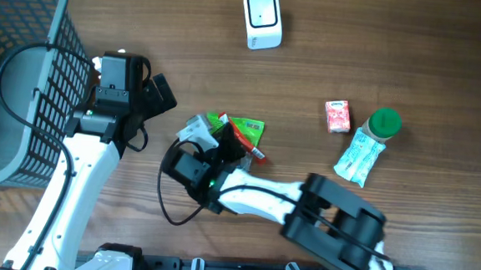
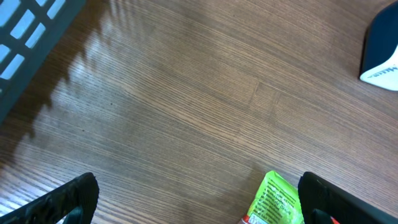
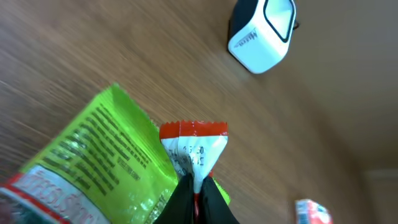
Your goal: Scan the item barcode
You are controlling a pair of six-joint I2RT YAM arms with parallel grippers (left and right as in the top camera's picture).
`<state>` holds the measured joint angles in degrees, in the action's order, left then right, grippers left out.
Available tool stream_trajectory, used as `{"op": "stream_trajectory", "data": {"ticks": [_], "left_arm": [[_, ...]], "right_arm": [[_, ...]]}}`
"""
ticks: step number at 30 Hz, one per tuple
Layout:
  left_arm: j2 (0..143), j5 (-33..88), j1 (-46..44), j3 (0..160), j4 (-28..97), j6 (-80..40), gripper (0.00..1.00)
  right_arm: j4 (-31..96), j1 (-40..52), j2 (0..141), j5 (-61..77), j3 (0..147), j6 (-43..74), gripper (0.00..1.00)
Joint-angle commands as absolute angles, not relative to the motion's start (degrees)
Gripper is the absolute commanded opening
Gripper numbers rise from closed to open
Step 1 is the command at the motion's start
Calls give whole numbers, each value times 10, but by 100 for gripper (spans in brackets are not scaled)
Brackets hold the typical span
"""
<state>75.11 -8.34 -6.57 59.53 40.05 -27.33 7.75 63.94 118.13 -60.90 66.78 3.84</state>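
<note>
In the right wrist view my right gripper (image 3: 198,186) is shut on the crimped end of a slim, mostly red stick packet with white near its ends. The packet lies partly over a bright green snack bag (image 3: 106,158). From overhead, the same gripper (image 1: 233,141) sits at the green bag (image 1: 248,125) mid-table. The white barcode scanner (image 1: 262,19) stands at the far edge, upright, also visible as the scanner (image 3: 261,34) beyond the packet. My left gripper (image 1: 153,86) is open over bare wood left of the bag. In its wrist view the left gripper (image 2: 199,208) holds nothing, and the green bag's corner (image 2: 277,199) shows by the right finger (image 2: 329,199).
A grey-blue mesh basket (image 1: 18,79) fills the left side, close to my left arm. On the right lie a small pink box (image 1: 337,116), a green-lidded bottle (image 1: 383,123) and a blue-white pouch (image 1: 360,155).
</note>
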Motion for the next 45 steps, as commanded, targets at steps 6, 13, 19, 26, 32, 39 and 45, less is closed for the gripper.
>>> {"op": "stream_trajectory", "data": {"ticks": [6,13,19,26,32,39,45], "left_arm": [[752,-89,-62,600,400,-272,100],[752,-89,-62,600,400,-272,100],[752,-89,-62,600,401,-272,100],[752,-89,-62,600,400,-272,100],[752,-89,-62,600,401,-272,100],[752,-89,-62,600,400,-272,100],[752,-89,-62,600,400,-272,100]], "right_arm": [[68,639,1191,-471,672,-9,9],[67,637,1186,-466,672,16,17],[71,621,1121,-325,672,17,27],[102,610,1058,-247,672,66,29],[178,534,1044,-74,695,75,40],[189,438,1048,48,706,43,49],[247,408,1049,79,706,0,46]]}}
